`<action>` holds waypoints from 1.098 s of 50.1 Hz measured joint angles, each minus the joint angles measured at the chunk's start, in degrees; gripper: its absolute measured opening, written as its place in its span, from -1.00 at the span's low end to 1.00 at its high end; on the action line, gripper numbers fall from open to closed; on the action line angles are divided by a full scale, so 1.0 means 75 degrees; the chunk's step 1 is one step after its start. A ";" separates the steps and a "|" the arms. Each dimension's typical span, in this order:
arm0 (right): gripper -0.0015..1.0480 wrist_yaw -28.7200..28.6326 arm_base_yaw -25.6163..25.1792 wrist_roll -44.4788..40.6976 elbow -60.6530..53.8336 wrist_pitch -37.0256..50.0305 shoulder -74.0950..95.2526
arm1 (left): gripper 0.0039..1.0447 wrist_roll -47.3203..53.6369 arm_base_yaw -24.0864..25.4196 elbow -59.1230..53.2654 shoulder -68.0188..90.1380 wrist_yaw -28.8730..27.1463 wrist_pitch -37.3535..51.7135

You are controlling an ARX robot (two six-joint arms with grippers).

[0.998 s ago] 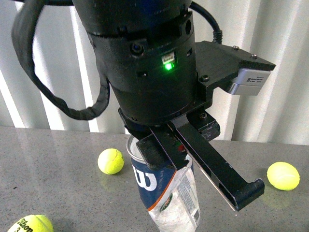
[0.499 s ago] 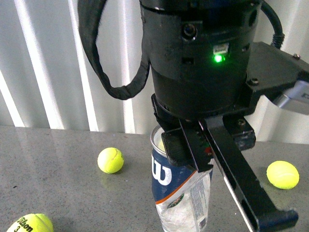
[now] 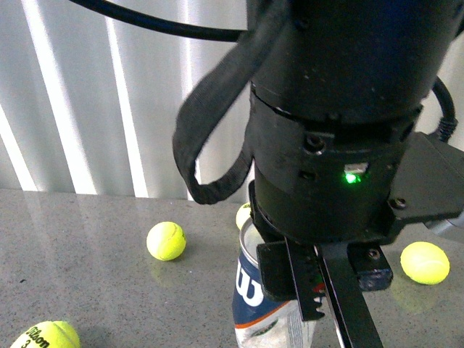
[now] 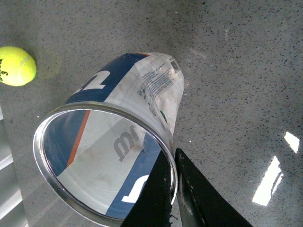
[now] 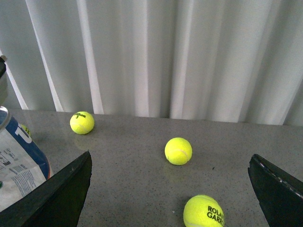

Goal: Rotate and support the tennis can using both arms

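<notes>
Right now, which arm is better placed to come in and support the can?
Right. Its gripper is open and empty with the tennis can beside one finger; the left gripper already pinches the can's rim.

This is looking like a robot test room or lab, not a home. A grey speckled stone table (image 4: 236,56) is carrying loose tennis balls (image 5: 178,151) and a tennis can, and a plain white pleated curtain (image 5: 165,52) is hanging right behind it. A bulky black robot arm (image 3: 348,123) with a green light is filling the front view.
</notes>
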 joint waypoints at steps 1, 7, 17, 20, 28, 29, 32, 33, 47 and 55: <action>0.87 0.0000 0.0000 0.0000 0.0000 0.0000 0.0000 | -0.94 0.0009 -0.0038 -0.0003 0.0041 0.0003 0.0009; 0.87 0.0000 0.0000 0.0000 0.0000 0.0000 0.0000 | -0.94 0.0041 -0.0125 -0.0003 0.0175 0.0023 0.0096; 0.87 0.0000 0.0000 0.0000 0.0000 0.0000 0.0000 | -0.77 0.0050 -0.0146 -0.0003 0.0254 -0.0076 0.0187; 0.87 0.0000 0.0000 0.0000 0.0000 0.0000 0.0000 | -0.53 0.0050 -0.0140 0.0012 0.0271 -0.0125 0.0201; 0.87 0.0000 0.0000 0.0000 0.0000 0.0000 0.0000 | 0.01 0.0035 -0.0140 0.0195 0.0347 -0.0146 0.0210; 0.87 0.0000 0.0000 0.0000 0.0000 0.0000 0.0000 | 0.13 0.0032 -0.0140 0.0242 0.0353 -0.0146 0.0198; 0.87 0.0000 0.0000 0.0000 0.0000 0.0000 0.0000 | 0.32 0.0023 -0.0140 0.0309 0.0358 -0.0149 0.0181; 0.87 0.0000 0.0000 0.0000 0.0000 0.0000 0.0000 | 0.39 0.0023 -0.0140 0.0329 0.0358 -0.0152 0.0178; 0.87 0.0000 0.0000 0.0000 0.0000 0.0000 0.0000 | 0.87 -0.0160 -0.0108 0.0714 0.0358 -0.0087 0.0023; 0.87 0.0000 0.0000 0.0000 0.0000 0.0000 0.0000 | 0.88 -0.0589 -0.0055 0.1119 0.0300 0.0396 -0.0087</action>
